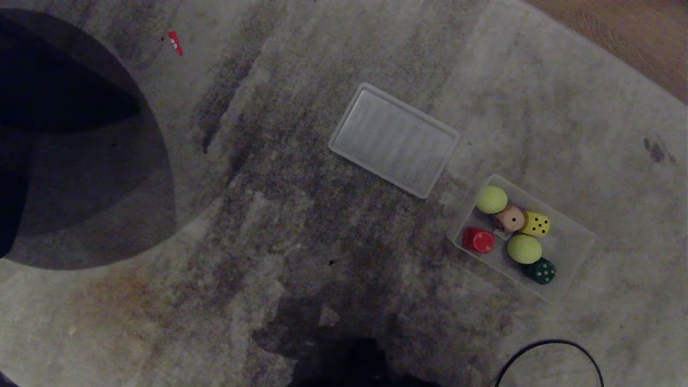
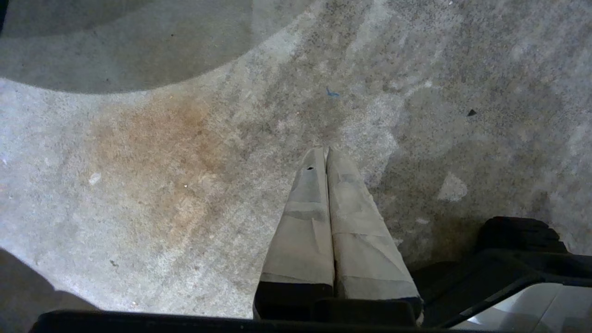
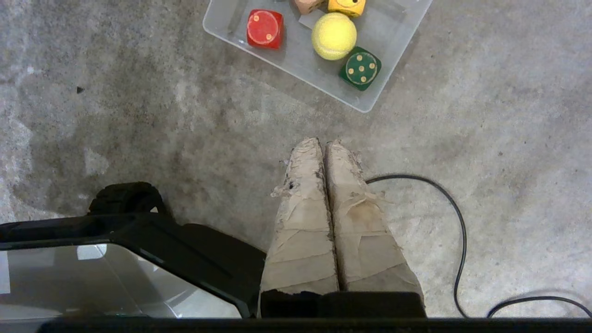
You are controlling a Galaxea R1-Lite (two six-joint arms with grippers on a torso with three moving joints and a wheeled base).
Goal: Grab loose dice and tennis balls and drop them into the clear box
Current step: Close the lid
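1. Grey, stained carpet (image 1: 301, 226) lay under everything, with wooden floor (image 1: 634, 37) showing at the far right corner.
2. My clear box (image 1: 570, 244) sat on the carpet ahead and to my right, holding all six pieces.
3. Inside it were two tennis balls (image 1: 492, 199) (image 1: 524, 248), the beige die (image 1: 510, 218), the yellow die (image 1: 536, 223), the red die (image 1: 478, 239) and the dark green die (image 1: 539, 270).
4. Beige die and yellow die sat touching, between the two balls.
5. A flat ribbed clear lid (image 1: 394, 140) lay separately, just beyond the box's far left corner.
6. My right gripper (image 3: 323, 148) hung above bare carpet near the box, jaws pressed together and empty.
7. My left gripper (image 2: 326, 155) hung over bare carpet as well, jaws together, holding nothing.
8. A black cable (image 3: 455, 217) curved across the carpet beside my right gripper.
9. A small red scrap (image 1: 175, 42) lay far off to my left.
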